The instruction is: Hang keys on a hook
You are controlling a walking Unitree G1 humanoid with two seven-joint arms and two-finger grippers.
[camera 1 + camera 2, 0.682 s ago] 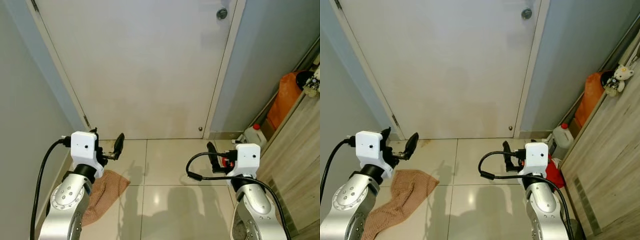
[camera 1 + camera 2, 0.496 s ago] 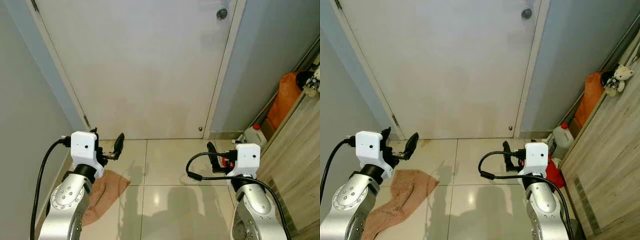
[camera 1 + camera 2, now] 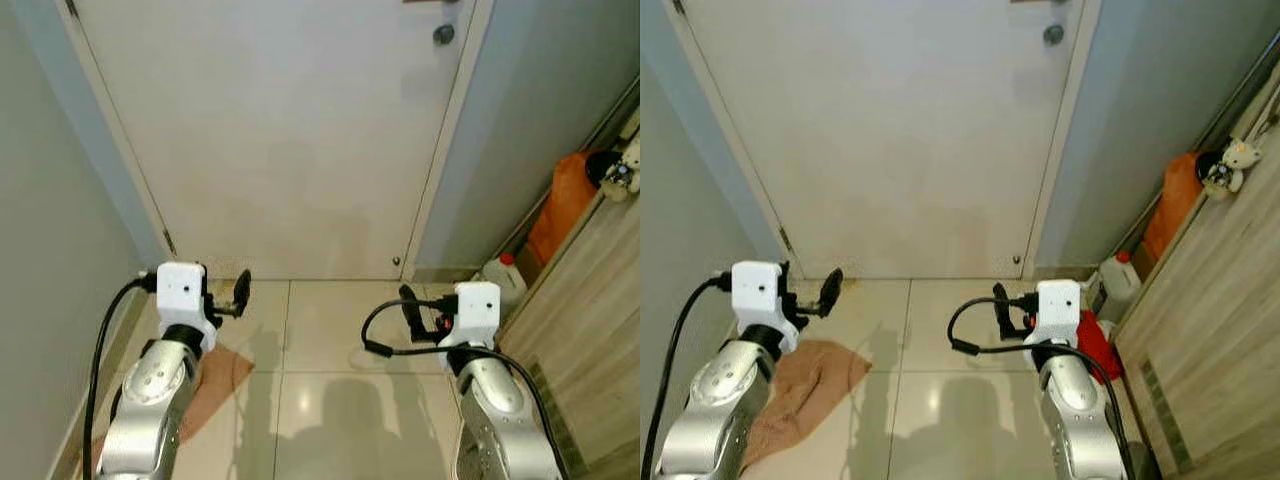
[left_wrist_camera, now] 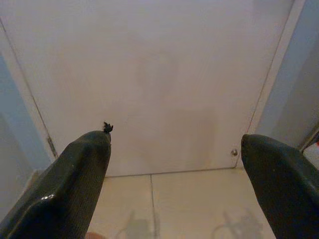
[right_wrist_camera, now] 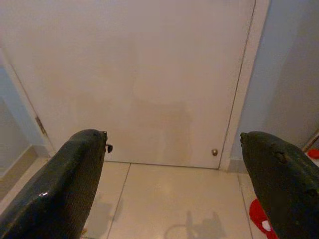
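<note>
- Head views: left gripper (image 3: 232, 296) raised low over tiled floor (image 3: 320, 400), fingers spread wide, nothing held. Brown cloth (image 3: 800, 385) on floor below and behind it, beside left wall.
- Right gripper (image 3: 415, 312) at same height, well apart from left, facing white door (image 3: 290, 140); spread of its fingers hard to judge here. Round door lock (image 3: 443, 34) high above and ahead of it.
- Off right gripper's outer side: white plastic jug (image 3: 1118, 280), red item (image 3: 1092, 335) on floor, orange bag (image 3: 1168, 205) farther back, small plush toy (image 3: 1230, 165) on wooden cabinet (image 3: 1210, 330).
- Left wrist view: two black fingers (image 4: 65, 184) wide apart, empty, door straight ahead, hinge (image 4: 51, 146) on frame.
- Right wrist view: fingers (image 5: 60, 191) wide apart, empty; small doorstop knob (image 5: 214, 152) near door's foot.
- Keys and hook: cannot tell where.
</note>
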